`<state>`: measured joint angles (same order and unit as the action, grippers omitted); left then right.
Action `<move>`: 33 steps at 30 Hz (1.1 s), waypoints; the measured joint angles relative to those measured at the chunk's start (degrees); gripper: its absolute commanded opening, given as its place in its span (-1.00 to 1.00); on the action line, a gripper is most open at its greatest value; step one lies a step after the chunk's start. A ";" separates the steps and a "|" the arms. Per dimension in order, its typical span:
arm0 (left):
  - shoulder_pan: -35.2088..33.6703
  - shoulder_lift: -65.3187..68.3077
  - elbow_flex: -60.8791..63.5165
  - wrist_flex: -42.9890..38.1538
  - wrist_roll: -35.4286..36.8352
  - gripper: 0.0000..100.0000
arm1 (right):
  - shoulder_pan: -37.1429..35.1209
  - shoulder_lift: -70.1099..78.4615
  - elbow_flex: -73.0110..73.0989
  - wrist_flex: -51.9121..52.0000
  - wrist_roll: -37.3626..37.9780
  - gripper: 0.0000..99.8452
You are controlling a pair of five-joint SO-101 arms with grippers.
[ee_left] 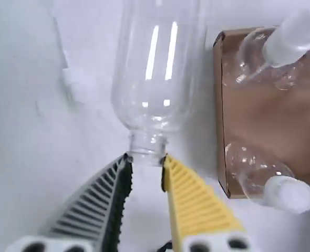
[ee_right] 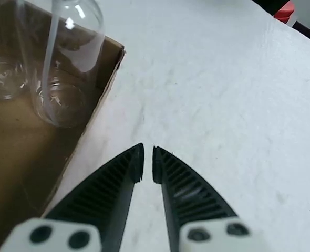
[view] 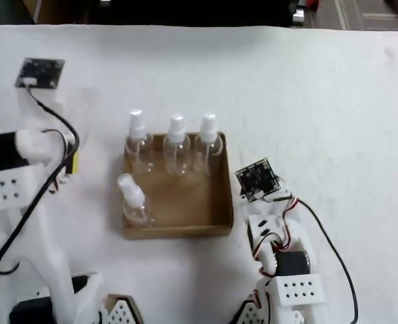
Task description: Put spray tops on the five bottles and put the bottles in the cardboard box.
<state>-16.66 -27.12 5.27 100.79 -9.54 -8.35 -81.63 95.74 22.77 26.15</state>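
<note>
My left gripper (ee_left: 145,163), one finger grey and one yellow, is shut on the open neck of a clear bottle (ee_left: 155,68) that has no spray top and lies over the white table, just outside the cardboard box (ee_left: 221,110). In the high view the box (view: 222,202) holds three capped bottles along its far wall (view: 177,145) and a fourth (view: 133,199) at its near left. My right gripper (ee_right: 147,163) hangs over the table beside the box's edge (ee_right: 100,100), its black fingers shut on nothing.
The left arm (view: 23,175) stands left of the box and the right arm (view: 283,260) at its near right corner, each trailing a black cable. White table stretches beyond the box on the far and right sides.
</note>
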 measured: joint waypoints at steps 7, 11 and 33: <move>1.41 -11.69 -12.31 1.14 -10.11 -0.95 | 0.00 0.00 0.00 -2.20 -0.09 -0.97; 4.04 -23.47 -16.53 1.14 -14.51 -0.96 | 0.00 0.00 0.00 -2.73 -0.09 -0.97; 43.08 -29.36 7.91 -8.00 -18.37 -0.96 | 15.21 -19.87 -58.02 37.19 -27.52 -0.97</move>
<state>26.42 -56.48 13.19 92.79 -27.91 6.86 -101.49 37.71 59.96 -1.36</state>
